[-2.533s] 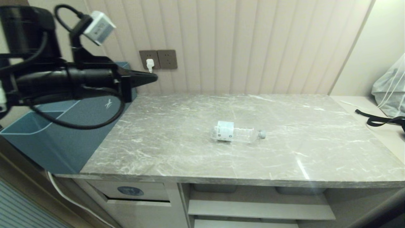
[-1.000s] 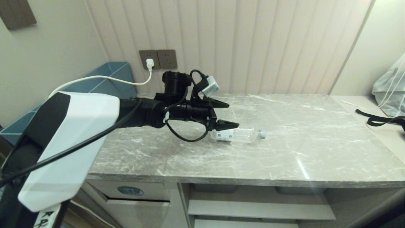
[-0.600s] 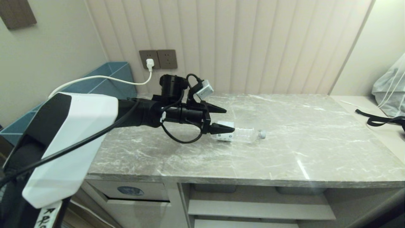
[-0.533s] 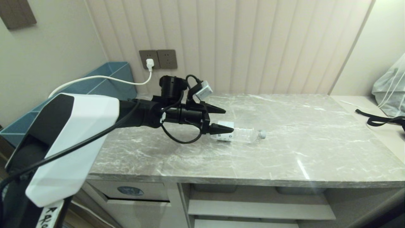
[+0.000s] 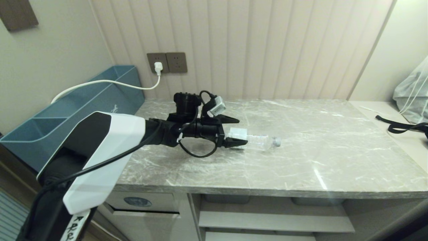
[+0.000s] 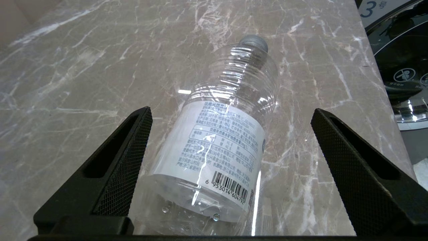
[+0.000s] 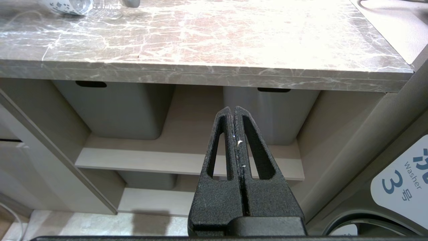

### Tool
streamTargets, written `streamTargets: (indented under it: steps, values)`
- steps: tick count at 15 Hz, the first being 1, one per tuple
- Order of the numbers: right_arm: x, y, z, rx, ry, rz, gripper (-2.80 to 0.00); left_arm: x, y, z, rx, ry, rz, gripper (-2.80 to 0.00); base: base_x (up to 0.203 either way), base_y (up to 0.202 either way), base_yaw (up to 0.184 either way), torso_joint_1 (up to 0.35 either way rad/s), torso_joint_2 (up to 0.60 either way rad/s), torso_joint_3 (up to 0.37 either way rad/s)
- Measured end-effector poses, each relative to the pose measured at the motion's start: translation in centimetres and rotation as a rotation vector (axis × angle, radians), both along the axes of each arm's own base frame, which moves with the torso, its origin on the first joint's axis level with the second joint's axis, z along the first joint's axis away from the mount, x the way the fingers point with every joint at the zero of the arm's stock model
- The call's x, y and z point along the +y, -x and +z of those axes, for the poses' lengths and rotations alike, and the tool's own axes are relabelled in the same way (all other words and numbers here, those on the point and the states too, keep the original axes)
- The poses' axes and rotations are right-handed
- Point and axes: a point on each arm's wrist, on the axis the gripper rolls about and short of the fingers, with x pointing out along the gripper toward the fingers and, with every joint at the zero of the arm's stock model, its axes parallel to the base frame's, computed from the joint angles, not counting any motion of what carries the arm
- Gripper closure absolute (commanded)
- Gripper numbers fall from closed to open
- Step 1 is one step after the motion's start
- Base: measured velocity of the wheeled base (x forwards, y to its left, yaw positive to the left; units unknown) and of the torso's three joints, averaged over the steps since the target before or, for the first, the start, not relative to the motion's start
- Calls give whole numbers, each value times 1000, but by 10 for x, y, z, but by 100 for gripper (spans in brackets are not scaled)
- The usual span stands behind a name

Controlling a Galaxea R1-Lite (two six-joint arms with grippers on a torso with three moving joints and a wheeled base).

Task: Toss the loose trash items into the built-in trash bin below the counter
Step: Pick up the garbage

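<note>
One clear plastic bottle [image 5: 259,140] with a white label and pale cap lies on its side in the middle of the marble counter [image 5: 301,160]. My left gripper [image 5: 241,131] is open, low over the counter, with one finger on each side of the bottle's base end. In the left wrist view the bottle [image 6: 220,144] sits between the spread fingers of the gripper [image 6: 231,110], nearer one pad, with a wide gap to the other. The bin flap [image 5: 147,202] with its blue sticker is under the counter's left end. My right gripper [image 7: 234,108] is shut and empty, parked below the counter's edge.
A teal-blue box [image 5: 67,113] stands at the counter's left end, with a white cable [image 5: 100,82] running to the wall socket. Grey tubs [image 7: 113,110] sit on the shelves under the counter. A black strap [image 5: 401,127] and a mesh bag [image 5: 414,93] lie at the far right.
My left arm has swung in from the left over the counter and sunk, so its open fingers now straddle the bottle's base end. The bottle has not moved.
</note>
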Motion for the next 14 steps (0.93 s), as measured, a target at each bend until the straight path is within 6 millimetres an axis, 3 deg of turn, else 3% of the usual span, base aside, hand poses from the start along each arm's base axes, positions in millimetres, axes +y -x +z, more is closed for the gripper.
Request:
streamTargets:
  steps: [8,14]
  values:
    - [0,0,0,0,0,0,0,-3,-5,-25,58,-26,1,-280,0,0,0,0,0,0]
    - [0,0,0,0,0,0,0,-7,-5,-33,74,-36,6,-280,0,0,0,0,0,0]
